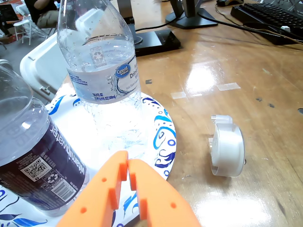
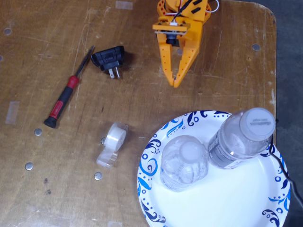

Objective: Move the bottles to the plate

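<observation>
Gripper (image 2: 176, 81): fingers pressed together, nothing held, positioned above the plate (image 2: 156, 142) rim in the fixed view, clear of it. Both bottles stand upright on the plate: the clear-label bottle (image 2: 184, 162) near the rim closest to the gripper, the dark-label bottle (image 2: 242, 138) beside it, apparently touching. The task appears complete; any withdrawal is best made straight away from the plate to avoid clipping the nearer bottle. A tape roll (image 2: 112, 142) lies off the plate, left of it.
</observation>
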You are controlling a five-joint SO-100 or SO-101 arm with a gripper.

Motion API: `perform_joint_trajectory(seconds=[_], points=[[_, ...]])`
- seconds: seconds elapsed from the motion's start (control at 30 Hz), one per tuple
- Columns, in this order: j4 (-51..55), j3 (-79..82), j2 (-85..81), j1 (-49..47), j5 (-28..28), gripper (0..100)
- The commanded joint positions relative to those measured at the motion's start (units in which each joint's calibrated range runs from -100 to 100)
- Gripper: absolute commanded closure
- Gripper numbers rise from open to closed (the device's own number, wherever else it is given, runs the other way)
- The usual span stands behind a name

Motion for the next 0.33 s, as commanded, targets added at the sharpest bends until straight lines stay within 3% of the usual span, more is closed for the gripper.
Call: perform_joint_trajectory(seconds=[0.0,0.3], points=[[0.0,0.5,-0.7,-0.1,0.1,99],[0.7,0.5,-0.7,0.0,0.1,99]])
